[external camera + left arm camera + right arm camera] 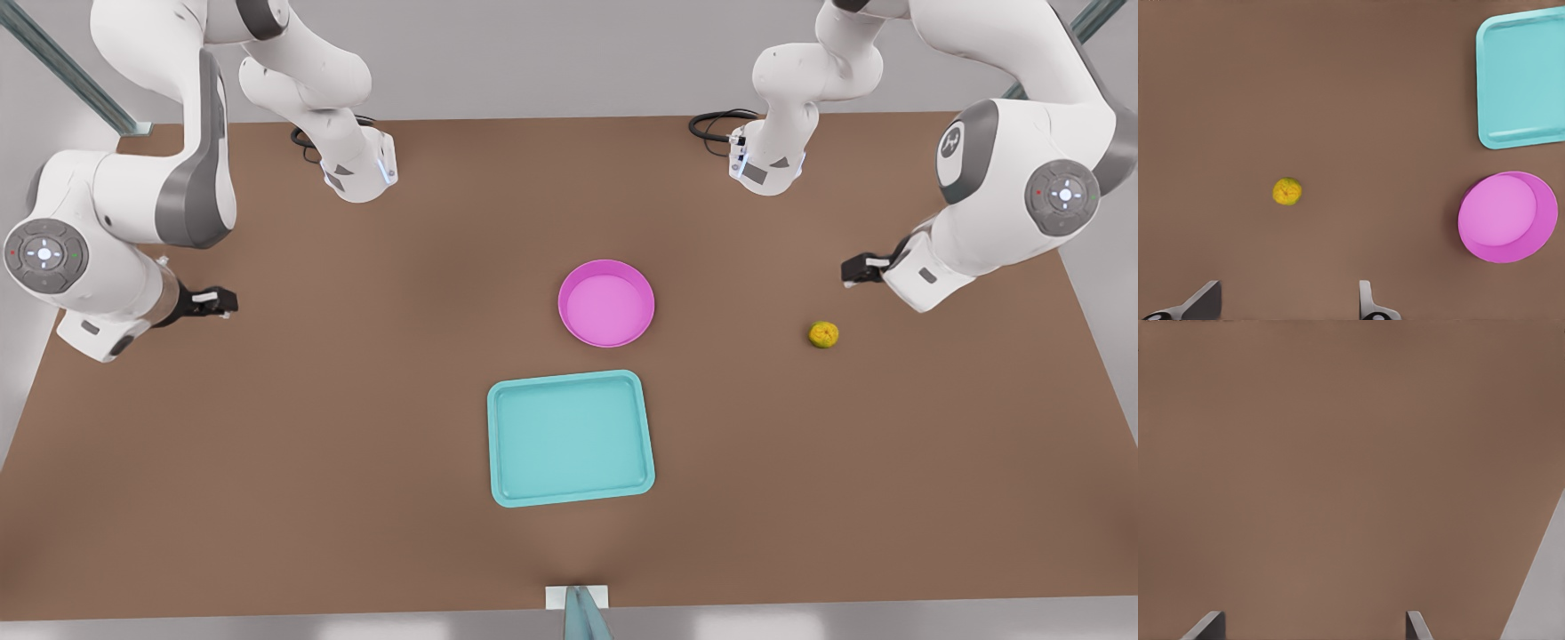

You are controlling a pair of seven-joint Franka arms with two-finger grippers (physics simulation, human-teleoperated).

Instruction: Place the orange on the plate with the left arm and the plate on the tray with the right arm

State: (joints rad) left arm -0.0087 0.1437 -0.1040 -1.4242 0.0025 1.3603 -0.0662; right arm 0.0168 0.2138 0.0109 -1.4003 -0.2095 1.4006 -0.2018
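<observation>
Left tool point(855, 269): we list it on the arm at the front view's right, hanging above the bare worktop point(267, 427), just beside the orange and not touching it. In the left wrist view its two fingertips point(1205, 299) stand wide apart with nothing between them: released, empty.

Right tool point(222, 302): we list it on the arm at the front view's left, over bare worktop and well apart from every item. In the right wrist view its fingertips point(1208, 623) are spread with only brown surface between them: released, empty.

Orange point(823, 334): small, bumpy, yellow-orange with a green tinge. We record it resting on the worktop toward the front view's right, near the left tool and well apart from the plate. In the left wrist view it lies ahead of the parted fingertips.

Plate point(606, 302): round, magenta-pink, raised rim, empty. We record it on the worktop near the centre, close to the tray's far edge but not touching it.

Tray point(570, 438): teal, rectangular, rounded corners, low rim, empty. We record it flat on the worktop, nearer the camera than the plate.

Worktop: brown, matte, carrying all three items.
</observation>
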